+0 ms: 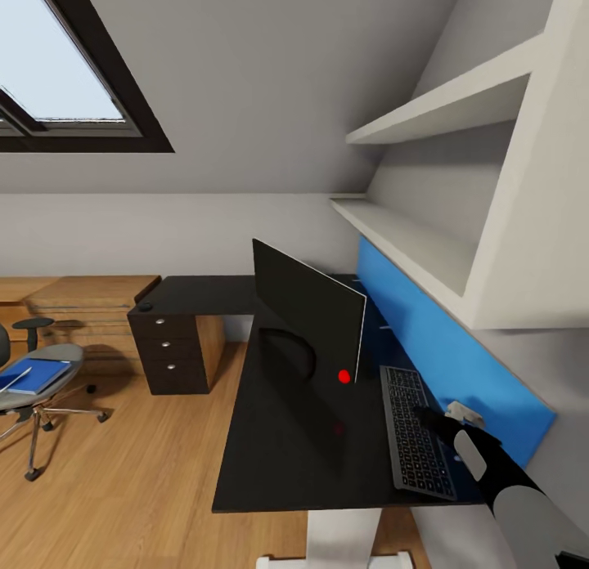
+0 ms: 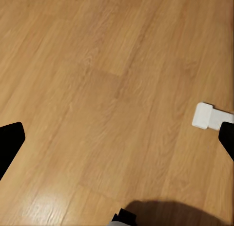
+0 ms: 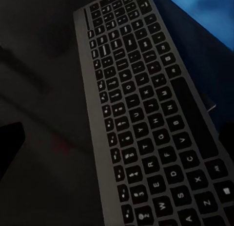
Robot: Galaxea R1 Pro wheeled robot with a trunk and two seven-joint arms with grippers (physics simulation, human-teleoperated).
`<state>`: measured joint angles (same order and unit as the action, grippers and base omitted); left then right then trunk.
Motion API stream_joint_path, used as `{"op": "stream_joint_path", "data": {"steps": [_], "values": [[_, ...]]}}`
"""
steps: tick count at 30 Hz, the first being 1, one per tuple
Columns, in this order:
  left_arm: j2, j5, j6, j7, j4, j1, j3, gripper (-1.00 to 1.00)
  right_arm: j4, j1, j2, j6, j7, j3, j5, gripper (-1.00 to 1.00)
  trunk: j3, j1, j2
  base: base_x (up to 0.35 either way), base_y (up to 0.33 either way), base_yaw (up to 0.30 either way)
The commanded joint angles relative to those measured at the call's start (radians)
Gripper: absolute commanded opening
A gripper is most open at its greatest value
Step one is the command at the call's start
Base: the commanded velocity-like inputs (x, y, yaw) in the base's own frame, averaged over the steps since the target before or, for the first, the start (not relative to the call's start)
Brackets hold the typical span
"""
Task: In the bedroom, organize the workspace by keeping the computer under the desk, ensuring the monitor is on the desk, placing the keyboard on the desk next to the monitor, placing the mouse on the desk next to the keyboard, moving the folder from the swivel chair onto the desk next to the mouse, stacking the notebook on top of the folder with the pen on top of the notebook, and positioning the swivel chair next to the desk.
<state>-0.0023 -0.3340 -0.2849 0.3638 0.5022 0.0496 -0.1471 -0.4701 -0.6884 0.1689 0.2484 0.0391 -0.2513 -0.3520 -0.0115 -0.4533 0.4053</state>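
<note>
**Right claw over the keyboard, beside the monitor**

My right gripper (image 1: 427, 414) hovers just above the flat, dark-keyed keyboard with its grey frame (image 1: 415, 441). In the right wrist view the keys (image 3: 146, 119) run diagonally close beneath the camera, and one dark fingertip (image 3: 9, 145) sits at the edge of the picture, so I read the jaws as spread wide and holding nothing. The left gripper (image 2: 117, 153) hangs over bare wooden floor (image 2: 97, 80), its two dark tips far apart, also empty.

The keyboard lies flat on the long glossy black desk (image 1: 278, 438), near its front right corner, just beside the wide thin black-fronted monitor (image 1: 307, 311), which stands upright with its red dot toward the keys. Behind them runs a bright blue wall panel (image 1: 446, 340).

I judge the keyboard step nearly settled. To finish well, I'd lift straight up so no finger drags the frame, and keep my forearm away from the screen's edge.

The flat bright blue folder (image 1: 37, 374) is on the grey padded swivel chair (image 1: 41, 389), well apart from the desk. A small black rounded mouse (image 1: 146, 306) rests on the far corner.
</note>
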Motion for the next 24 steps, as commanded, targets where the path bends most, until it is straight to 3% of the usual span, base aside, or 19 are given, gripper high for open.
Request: {"op": "stream_joint_path", "data": {"steps": [1,4,8,10,11,12,13,15,18,20,24], "values": [[0.001,-0.009,-0.005,0.007,0.004,0.001,-0.008,1.00,-0.005,0.000,0.000,0.005,0.004,-0.005,-0.003,1.00,-0.005,-0.004,0.009,0.000,0.000,0.000],[0.003,-0.020,0.002,0.006,0.024,0.001,-0.008,1.00,-0.040,0.000,0.000,0.005,0.004,-0.003,0.000,1.00,-0.014,-0.016,0.030,0.000,0.000,0.000],[0.008,-0.051,0.074,0.006,0.158,0.001,-0.006,1.00,-0.064,0.000,0.001,0.006,0.003,-0.003,0.003,1.00,-0.026,-0.031,0.058,0.000,0.000,0.000],[0.015,-0.083,0.239,0.007,0.304,0.001,0.009,1.00,-0.069,0.000,0.001,0.006,0.003,-0.003,0.003,1.00,-0.033,-0.039,0.072,0.000,0.000,0.000],[0.019,-0.093,0.292,0.007,0.342,0.001,0.019,1.00,-0.070,0.000,0.001,0.006,0.003,-0.003,0.004,1.00,-0.036,-0.043,0.079,0.000,0.000,0.000],[0.027,-0.124,0.448,0.007,0.451,0.001,0.061,1.00,-0.071,0.000,0.002,0.006,0.002,-0.003,0.004,1.00,-0.039,-0.047,0.086,0.000,0.000,0.000],[0.032,-0.147,0.560,0.006,0.536,0.001,0.116,1.00,-0.073,0.000,0.002,0.007,0.002,-0.003,0.004,1.00,-0.042,-0.050,0.093,0.000,0.000,0.000],[0.033,-0.164,0.642,0.002,0.604,0.000,0.196,1.00,-0.074,0.000,0.007,0.007,0.002,-0.003,0.004,1.00,-0.048,-0.058,0.107,0.000,0.000,0.000],[0.031,-0.169,0.664,0.000,0.611,0.000,0.228,1.00,-0.074,0.000,0.012,0.008,0.002,-0.003,0.004,1.00,-0.058,-0.070,0.128,0.000,0.000,0.000],[0.032,-0.166,0.664,0.000,0.571,0.000,0.235,1.00,-0.074,0.000,0.014,0.008,0.002,-0.003,0.004,1.00,-0.064,-0.077,0.142,0.000,0.000,0.000],[0.038,-0.162,0.594,-0.002,0.499,0.001,0.238,1.00,-0.074,0.000,0.015,0.007,0.001,-0.004,0.004,1.00,-0.077,-0.093,0.170,0.000,0.000,0.000]]}}
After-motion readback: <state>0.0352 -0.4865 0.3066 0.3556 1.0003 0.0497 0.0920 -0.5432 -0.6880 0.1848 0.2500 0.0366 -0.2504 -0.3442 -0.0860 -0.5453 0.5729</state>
